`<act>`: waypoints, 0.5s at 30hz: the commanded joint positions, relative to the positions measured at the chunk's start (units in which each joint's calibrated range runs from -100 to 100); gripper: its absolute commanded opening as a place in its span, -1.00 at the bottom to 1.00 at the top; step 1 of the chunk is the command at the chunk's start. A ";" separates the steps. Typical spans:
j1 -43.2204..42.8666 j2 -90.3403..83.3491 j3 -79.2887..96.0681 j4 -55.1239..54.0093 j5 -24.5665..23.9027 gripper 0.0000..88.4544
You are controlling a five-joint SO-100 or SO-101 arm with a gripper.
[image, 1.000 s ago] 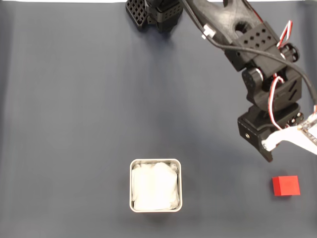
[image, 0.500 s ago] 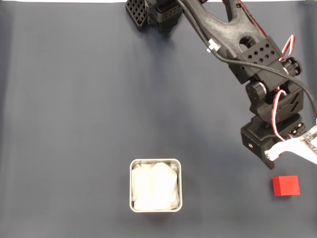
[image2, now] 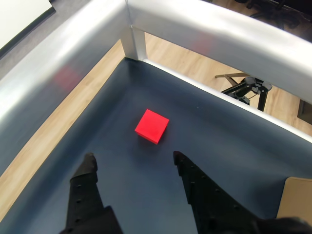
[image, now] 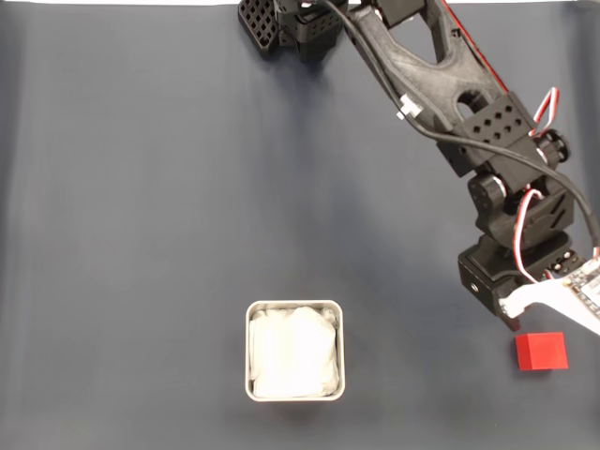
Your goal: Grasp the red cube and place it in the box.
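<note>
The red cube lies on the dark mat near the right edge of the fixed view, well to the right of the box, a square metal tin lined with crumpled white paper. My arm reaches down the right side, and its wrist end hangs just above and left of the cube. In the wrist view my gripper is open, with the cube on the mat a short way beyond the two black fingertips, roughly centred between them. Nothing is held.
The arm's base stands at the top of the fixed view. In the wrist view a silvery metal rail borders the mat's edge and corner close behind the cube, with wooden floor beyond it.
The arm has stretched further down the fixed view, bringing the wrist closer to the red cube. Cube and box have not moved.
</note>
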 commanded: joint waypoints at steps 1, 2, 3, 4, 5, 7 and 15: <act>-0.43 0.59 -4.61 -1.20 -0.24 -0.16; -0.36 1.11 -5.24 -1.20 -0.24 -0.16; -0.36 1.63 -5.97 -1.20 -0.24 -0.15; -0.36 2.06 -6.61 -1.20 -0.29 -0.15; -0.36 2.58 -7.25 -1.12 -0.29 -0.15; -0.29 3.53 -8.26 -1.04 -0.24 -0.14; -0.22 6.91 -11.72 -1.04 0.00 -0.13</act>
